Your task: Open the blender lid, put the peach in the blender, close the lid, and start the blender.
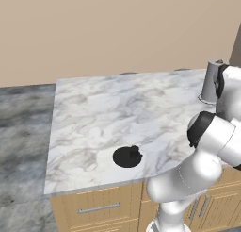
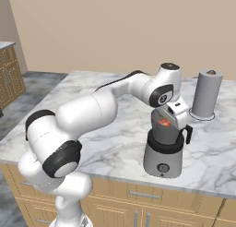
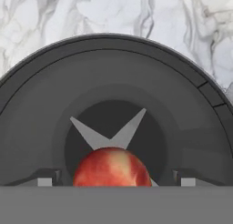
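Orange-red, the small round peach [image 3: 112, 167] is seen between the parted fingertips of the white two-finger gripper [image 2: 167, 123] (contact cannot be judged), over the dark grey blender jar [image 2: 164, 137]; its lower part is cut off. The flat black lid [image 1: 127, 156] lies on the marble counter [image 1: 94, 118].

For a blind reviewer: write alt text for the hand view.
A red-orange peach sits between the open gripper's fingertips, above the blades inside the dark blender jar. Marble counter shows beyond the jar's rim.

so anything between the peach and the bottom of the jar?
Only the blades visible. The peach sits between the spread fingertips of the gripper over the open blender, bare blades right below. The blender lid lies off on the counter.
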Robot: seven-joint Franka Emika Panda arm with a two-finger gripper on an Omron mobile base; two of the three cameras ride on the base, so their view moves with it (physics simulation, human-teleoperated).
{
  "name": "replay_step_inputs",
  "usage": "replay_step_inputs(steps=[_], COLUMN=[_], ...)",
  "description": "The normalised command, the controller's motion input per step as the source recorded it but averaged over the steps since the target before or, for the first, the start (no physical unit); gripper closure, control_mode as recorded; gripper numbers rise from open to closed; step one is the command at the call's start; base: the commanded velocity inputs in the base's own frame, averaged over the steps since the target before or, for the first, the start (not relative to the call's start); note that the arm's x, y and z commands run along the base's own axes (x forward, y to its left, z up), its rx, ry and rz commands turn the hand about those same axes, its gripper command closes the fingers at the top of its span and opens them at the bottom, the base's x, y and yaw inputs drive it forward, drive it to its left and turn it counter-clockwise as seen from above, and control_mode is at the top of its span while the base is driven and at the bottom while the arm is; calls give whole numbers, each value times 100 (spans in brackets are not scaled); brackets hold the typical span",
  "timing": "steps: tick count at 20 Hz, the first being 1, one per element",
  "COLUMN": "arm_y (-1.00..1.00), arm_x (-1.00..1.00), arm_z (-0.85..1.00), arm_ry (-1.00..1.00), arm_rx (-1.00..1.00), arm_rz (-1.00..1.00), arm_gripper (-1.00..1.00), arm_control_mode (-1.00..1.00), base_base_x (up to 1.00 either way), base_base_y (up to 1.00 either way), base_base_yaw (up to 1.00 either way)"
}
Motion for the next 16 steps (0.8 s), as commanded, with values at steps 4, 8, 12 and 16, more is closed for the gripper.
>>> replay_step_inputs(steps=[4,8,12,16], arm_y=[0,9,46,94], arm_x=[-9,-20,-39,-49], arm_z=[51,84,71,14], arm_ry=[-4,-14,-13,0], arm_rx=[0,-3,-6,-9], arm_rz=[0,0,0,0], arm_gripper=[-100,-100,-100,-100], arm_control_mode=[-100,-100,-100,-100], base_base_x=[0,0,0,0], base_base_y=[0,0,0,0], base_base_yaw=[0,0,0,0])
